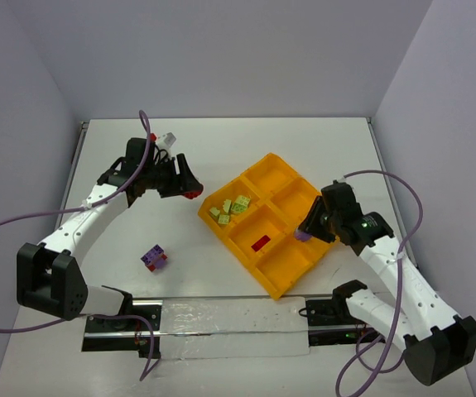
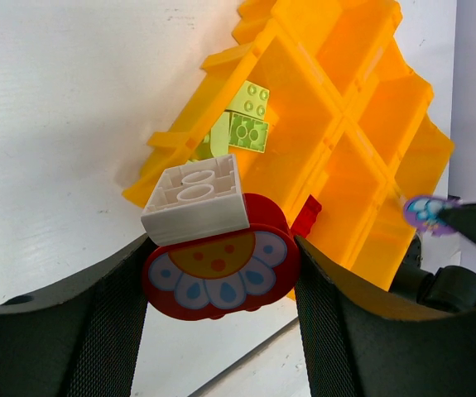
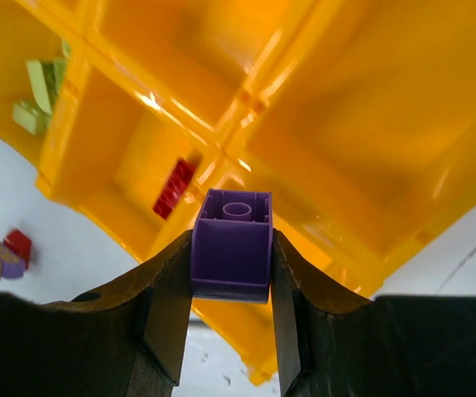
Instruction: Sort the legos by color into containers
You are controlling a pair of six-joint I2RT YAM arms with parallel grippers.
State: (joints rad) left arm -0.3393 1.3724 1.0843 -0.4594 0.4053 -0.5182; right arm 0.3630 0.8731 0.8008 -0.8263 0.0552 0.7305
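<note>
Orange-yellow tray [image 1: 291,265]; purple brick [image 3: 232,248]; flower-patterned brick [image 2: 218,275]

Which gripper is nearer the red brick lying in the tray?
Right. The right gripper hovers over the tray's right side, close to the red brick. The left gripper is off the tray's left corner, farther away.

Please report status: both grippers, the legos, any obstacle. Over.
Left gripper shut on red-and-white piece. Right gripper shut on purple brick, at tray. Purple-red clump on table. Nothing in the way.
</note>
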